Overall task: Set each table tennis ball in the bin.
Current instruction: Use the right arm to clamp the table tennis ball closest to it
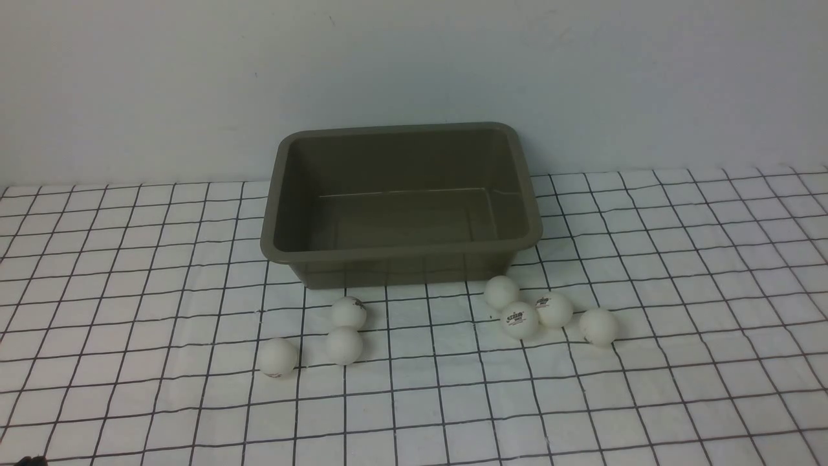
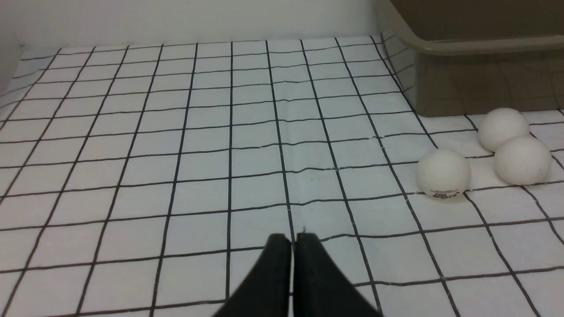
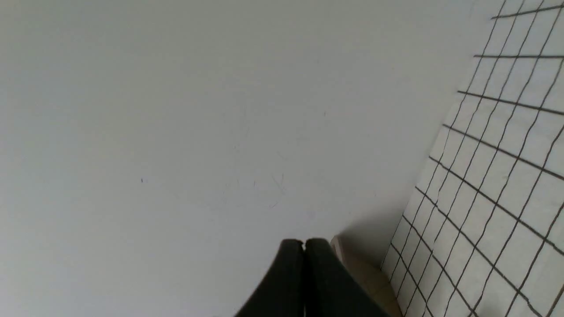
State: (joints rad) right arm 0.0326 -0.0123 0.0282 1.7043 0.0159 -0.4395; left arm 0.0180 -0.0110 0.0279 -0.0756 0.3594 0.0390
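1. Front view: the bin [image 1: 401, 251] stands empty at far centre by the wall [image 1: 414, 65]. Seven table tennis balls [image 1: 519, 320] lie on the checked cloth [image 1: 129, 388] just in front of it, three to the left and four to the right.
2. Left wrist view: the left gripper [image 2: 293, 241] has its fingers pressed together on nothing, apart from the three balls.
3. Right wrist view: the right gripper [image 3: 304, 243] has its fingers pressed together and faces the wall.

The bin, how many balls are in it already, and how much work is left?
Done: nothing; the bin is empty. In hand: nothing; both arms' jaws are shut with no ball between them. Remaining: all seven table tennis balls lie on the checked cloth before the bin, three toward the left, four toward the right.
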